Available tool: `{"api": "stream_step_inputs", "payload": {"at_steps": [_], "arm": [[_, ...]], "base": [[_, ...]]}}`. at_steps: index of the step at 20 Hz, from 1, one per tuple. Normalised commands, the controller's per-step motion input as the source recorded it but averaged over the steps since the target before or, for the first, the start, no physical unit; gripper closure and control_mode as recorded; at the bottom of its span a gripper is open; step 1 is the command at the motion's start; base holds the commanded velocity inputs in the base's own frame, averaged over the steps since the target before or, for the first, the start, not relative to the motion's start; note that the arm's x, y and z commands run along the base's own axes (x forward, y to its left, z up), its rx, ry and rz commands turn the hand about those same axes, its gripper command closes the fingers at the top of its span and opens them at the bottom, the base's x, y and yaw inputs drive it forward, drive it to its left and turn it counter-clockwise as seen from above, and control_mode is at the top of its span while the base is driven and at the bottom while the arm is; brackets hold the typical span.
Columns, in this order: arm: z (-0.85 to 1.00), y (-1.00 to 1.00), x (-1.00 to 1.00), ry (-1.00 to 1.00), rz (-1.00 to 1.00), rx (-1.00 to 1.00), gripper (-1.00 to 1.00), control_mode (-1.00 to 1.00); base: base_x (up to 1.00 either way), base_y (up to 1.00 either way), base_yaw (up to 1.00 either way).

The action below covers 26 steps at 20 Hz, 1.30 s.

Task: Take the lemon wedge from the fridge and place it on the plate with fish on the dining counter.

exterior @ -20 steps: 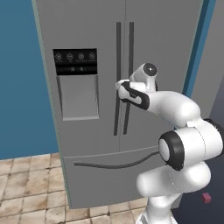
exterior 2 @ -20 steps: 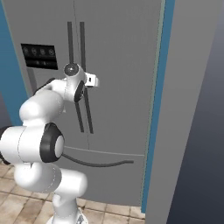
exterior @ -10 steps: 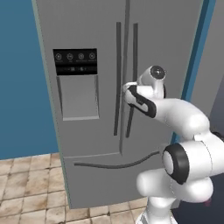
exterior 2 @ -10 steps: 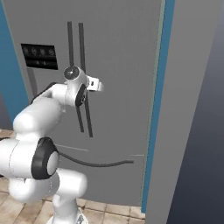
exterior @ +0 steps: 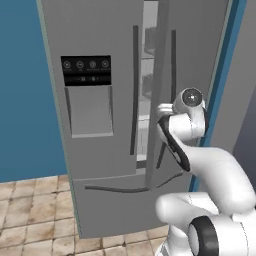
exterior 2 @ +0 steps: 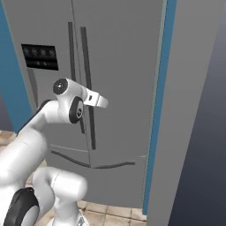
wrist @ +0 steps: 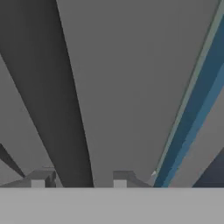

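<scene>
1. Right now the fridge [exterior: 110,125] has its right door ajar, with pale shelves showing through the gap.
2. No lemon wedge can be made out; it is presumably on a shelf inside.
3. At the gripper [wrist: 81,177], 2 fingertips straddle the dark door handle [wrist: 48,96], jaws apart, not clamped.
4. Judged tiny, light, soft and slippery, the wedge wants a gentle pinch across its flat sides.

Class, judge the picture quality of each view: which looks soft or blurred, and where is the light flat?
Hand view: soft and blurred, the dark handle smeared. Left base view: sharper, with pale shelves bright in the fridge door gap. Right base view: flat, even light and no glare.
</scene>
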Motion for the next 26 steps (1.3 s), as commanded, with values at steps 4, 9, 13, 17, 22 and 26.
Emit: {"api": "stream_step_inputs", "payload": {"at_steps": [4, 9, 13, 17, 22, 26], "arm": [[0.01, -1.00, -0.75, 0.00, -0.30, 0.06, 1.00, -1.00], [0.22, -1.00, -0.73, 0.00, -0.32, 0.10, -1.00, -1.00], [0.73, -0.83, -0.94, 0.00, -0.30, 0.15, -1.00, -1.00], [1.00, -0.02, -1.00, -0.03, -0.26, 0.08, -1.00, -1.00], [0.81, 0.89, -0.94, -0.19, -0.17, 0.08, -1.00, -1.00], [0.10, 1.00, -0.38, -0.29, -0.16, 0.00, -1.00, -1.00]], "base": [[0.00, 0.00, 0.00], [0.00, 0.00, 0.00], [0.00, 0.00, 0.00], [0.00, 0.00, 0.00], [0.00, 0.00, 0.00], [0.00, 0.00, 0.00]]}}
